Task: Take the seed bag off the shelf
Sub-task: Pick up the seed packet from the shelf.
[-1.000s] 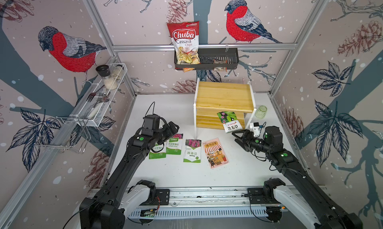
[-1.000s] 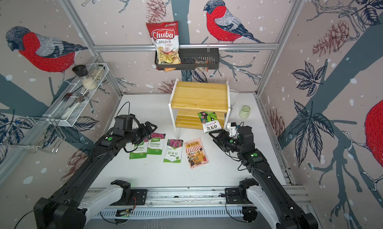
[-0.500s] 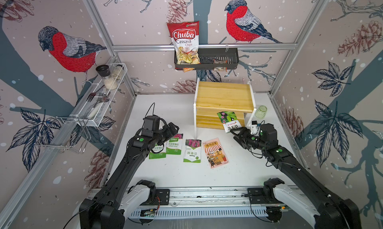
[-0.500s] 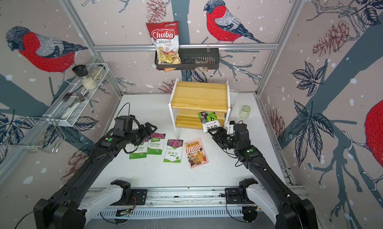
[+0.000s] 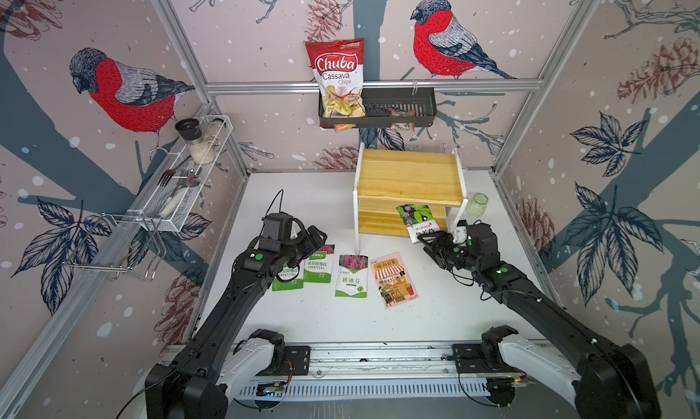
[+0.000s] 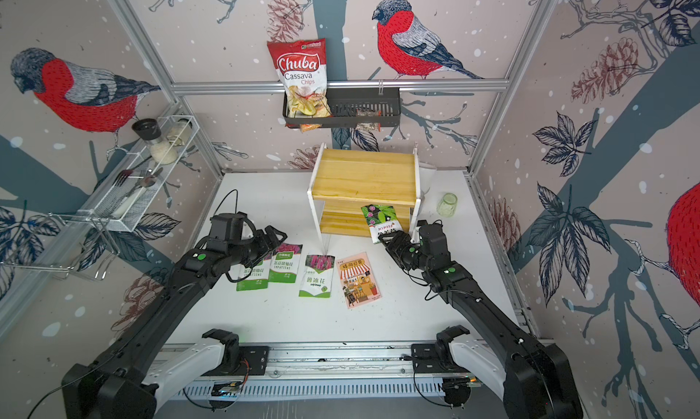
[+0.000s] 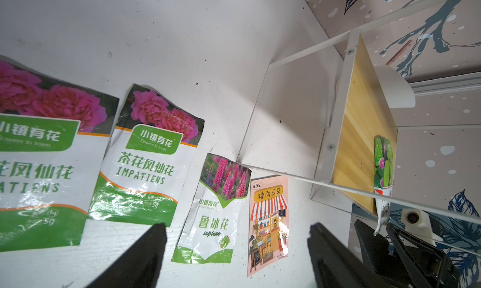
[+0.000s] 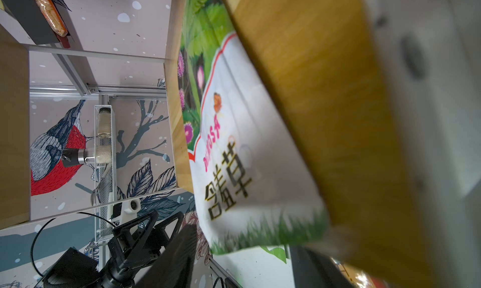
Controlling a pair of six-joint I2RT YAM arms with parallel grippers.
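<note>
Now, the shelf (image 5: pixel 409 178) carries the bag (image 5: pixel 416 217) on its lower board, one end overhanging the front. The right gripper (image 5: pixel 424 242) straddles that end, jaws apart, not yet pinching; it should close firmly there, then draw straight out, clear of the white leg (image 5: pixel 459 212). The left gripper (image 7: pixel 236 228) hangs spread. Count: one shelf, two grippers, one bag, four packets (image 5: pixel 352 277) on the table (image 5: pixel 435 311).

seed bag (image 5: pixel 416 221): green leaves, pink flowers, white base, slightly skewed, overhanging lower board's front edge at its right end | shelf (image 5: pixel 409 178): two pine boards, white sides, upright by table (image 5: pixel 303 193) far edge
</note>
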